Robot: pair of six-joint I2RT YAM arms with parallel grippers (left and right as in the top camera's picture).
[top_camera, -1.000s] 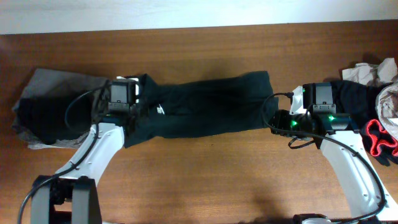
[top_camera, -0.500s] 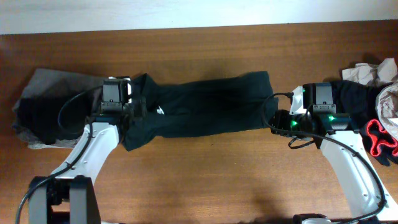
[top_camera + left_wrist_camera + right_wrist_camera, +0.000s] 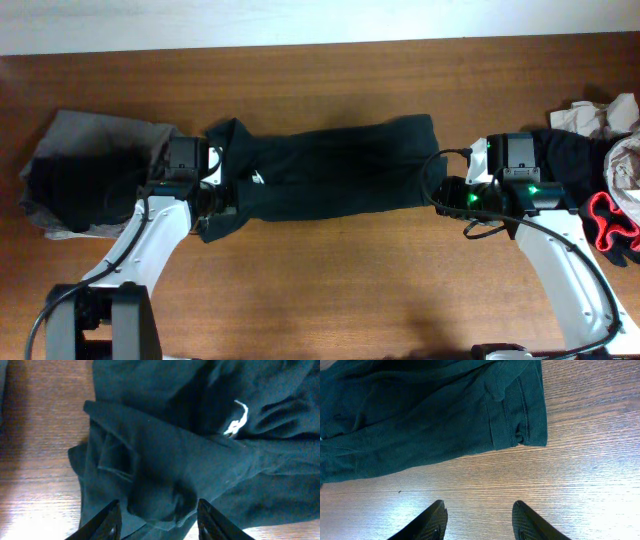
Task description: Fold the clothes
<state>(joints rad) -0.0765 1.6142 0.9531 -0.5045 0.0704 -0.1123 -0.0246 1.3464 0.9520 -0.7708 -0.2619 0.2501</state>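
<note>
Two fingers of the left gripper (image 3: 158, 505) stand apart on either side of a bunched fold at the black T-shirt's (image 3: 175, 455) left end; whether they press it cannot be told. Just beyond lies its white logo (image 3: 236, 420). The right gripper (image 3: 479, 506) hangs spread and empty over the table (image 3: 580, 470), just short of the shirt's hemmed right end. Farther out sit a grey-and-black heap (image 3: 70, 170) and a red-trimmed heap (image 3: 605, 200).
</note>
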